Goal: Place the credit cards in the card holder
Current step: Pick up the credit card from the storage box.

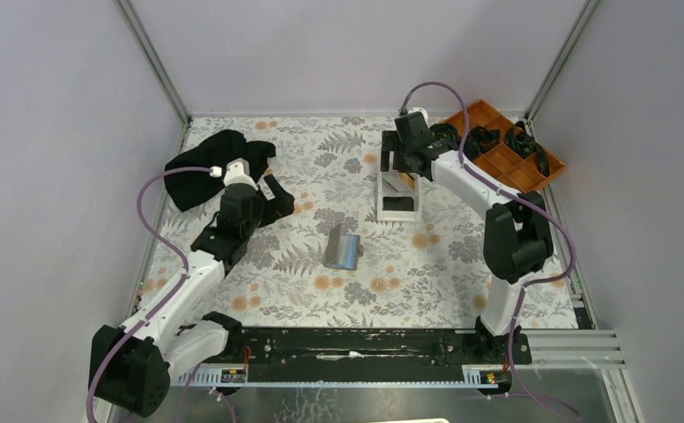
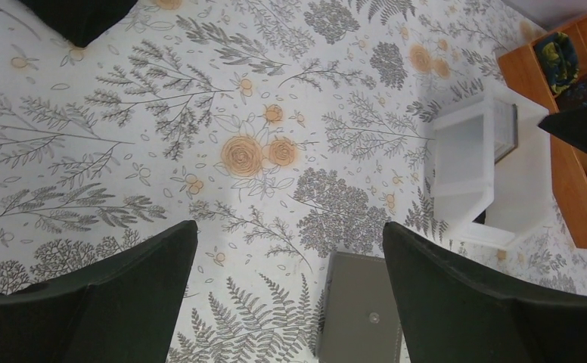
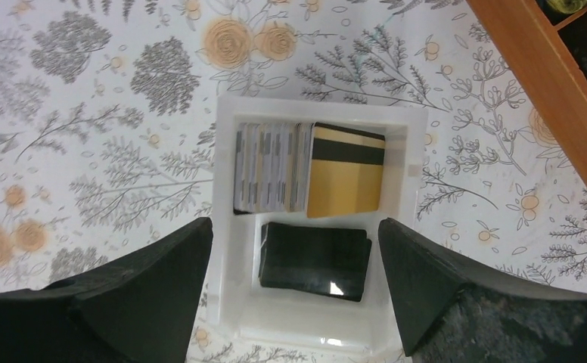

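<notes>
R gripper (image 3: 294, 238) hangs over the white tray (image 3: 226, 227), jaws spread wide w/ nothing between them, straddling the black card (image 3: 315, 261) that lies flat in the near compartment. The orange-gold card (image 3: 347, 185) and a packed row of grey cards (image 3: 268, 178) sit in the compartment behind it. Main risk, as a judgement: a thin card lying flat gives the fingers no edge, so a pinch could skid off, or a finger could catch the tray wall and shove or tip the tray. Going for the packed row instead could lift several cards at once. The card holder (image 1: 342, 249) sits mid-table, well apart from the tray, half folded and propped like a tent. It looks light, so pushing a card in w/o bracing would prob. slide or flip it. L gripper (image 2: 290, 227) is spread wide too, empty, hovering off to the left of the holder and not touching it.
</notes>
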You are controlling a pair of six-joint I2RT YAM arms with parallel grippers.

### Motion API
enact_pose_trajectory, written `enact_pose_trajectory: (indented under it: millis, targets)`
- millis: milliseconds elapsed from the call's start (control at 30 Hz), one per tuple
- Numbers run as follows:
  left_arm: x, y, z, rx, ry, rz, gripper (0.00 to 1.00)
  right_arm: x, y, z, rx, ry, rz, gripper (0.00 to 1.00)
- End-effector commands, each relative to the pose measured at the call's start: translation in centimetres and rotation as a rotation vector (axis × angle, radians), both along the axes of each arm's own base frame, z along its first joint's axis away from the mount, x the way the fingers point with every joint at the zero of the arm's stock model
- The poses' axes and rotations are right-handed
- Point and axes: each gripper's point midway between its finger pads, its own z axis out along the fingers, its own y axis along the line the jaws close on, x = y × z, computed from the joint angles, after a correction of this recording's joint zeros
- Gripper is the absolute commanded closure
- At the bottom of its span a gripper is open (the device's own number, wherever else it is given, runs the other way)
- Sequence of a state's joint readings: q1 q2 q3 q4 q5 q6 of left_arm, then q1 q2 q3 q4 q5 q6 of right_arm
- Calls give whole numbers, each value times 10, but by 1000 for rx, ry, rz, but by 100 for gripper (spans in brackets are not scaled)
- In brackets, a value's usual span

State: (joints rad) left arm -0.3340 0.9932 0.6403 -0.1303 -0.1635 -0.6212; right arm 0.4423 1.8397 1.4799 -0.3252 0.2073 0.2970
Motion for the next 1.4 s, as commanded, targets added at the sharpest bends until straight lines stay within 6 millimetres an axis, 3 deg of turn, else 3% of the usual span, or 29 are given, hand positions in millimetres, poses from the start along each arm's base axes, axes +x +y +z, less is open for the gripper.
enact_pose_trajectory:
  millis: [0,367,700,933,1133,1367]
  targets:
    - [6,-15,25,12,-65,-88,0,17,-3,8,-27,-18,-61,12]
    - [-9,-27,13,13,-51,-179,0,42,-20,-14,178,40,-129,16]
    - [-8,-29,11,11,-45,-177,0,43,-11,-35,227,109,-77,22]
    - [-10,-30,8,5,-44,-174,0,44,-12,-26,220,82,-74,24]
    - [-12,-31,5,-2,-50,-183,0,48,-35,3,111,-61,-127,22]
    - [-14,-35,-3,-8,-45,-201,0,44,-30,26,28,-140,-84,21]
